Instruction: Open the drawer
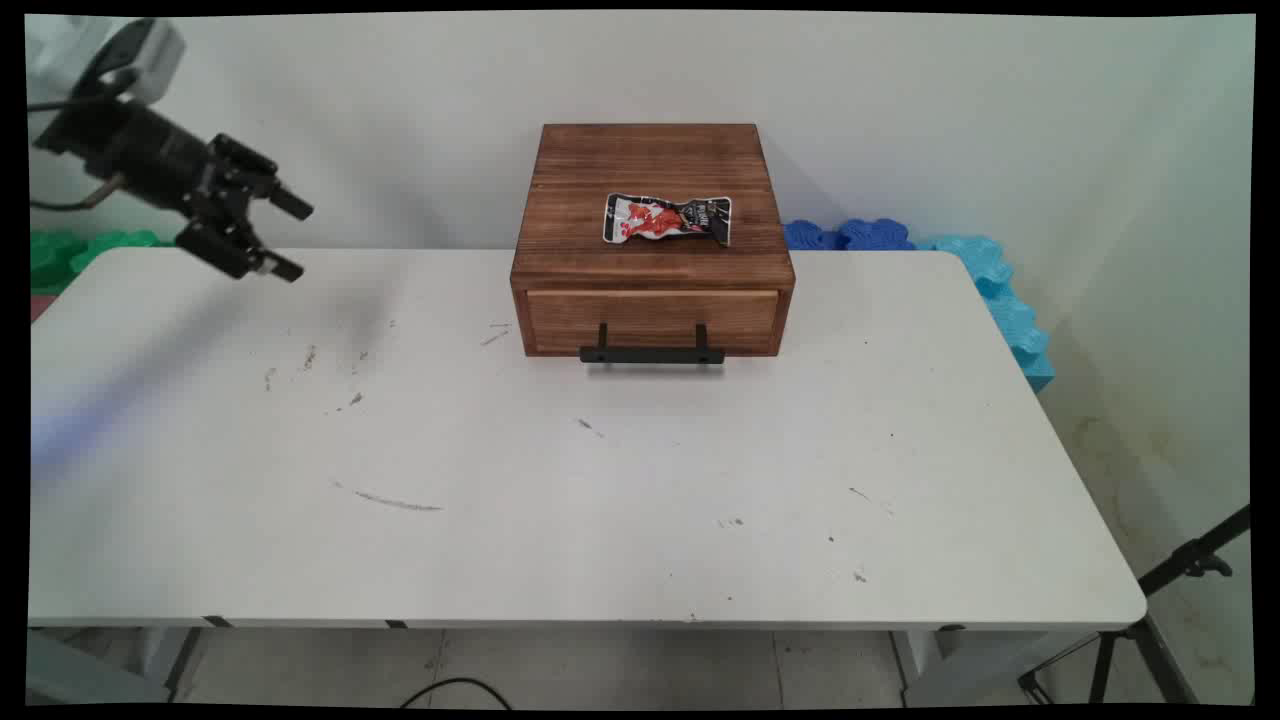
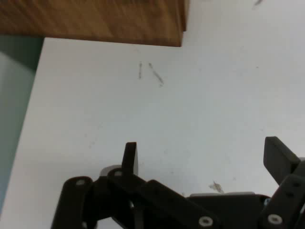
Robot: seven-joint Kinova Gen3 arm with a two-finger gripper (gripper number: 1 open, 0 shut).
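My black gripper [image 1: 292, 238] hangs open in the air over the table's far left corner, with nothing between its fingers. It points right toward a brown wooden drawer box [image 1: 652, 240] at the back middle of the white table [image 1: 560, 470]. The box's drawer is shut, with a black bar handle [image 1: 652, 353] on its front. A red, white and black snack packet [image 1: 667, 218] lies flat on the box's top. In the hand view my gripper [image 2: 202, 160] is open above bare table, and the wooden box [image 2: 95, 21] fills the upper left.
Blue foam pieces [image 1: 990, 290] lie behind and beside the table's far right corner, green foam pieces [image 1: 80, 255] behind the far left. A black tripod [image 1: 1170, 600] stands on the floor at the lower right. Scuff marks dot the tabletop.
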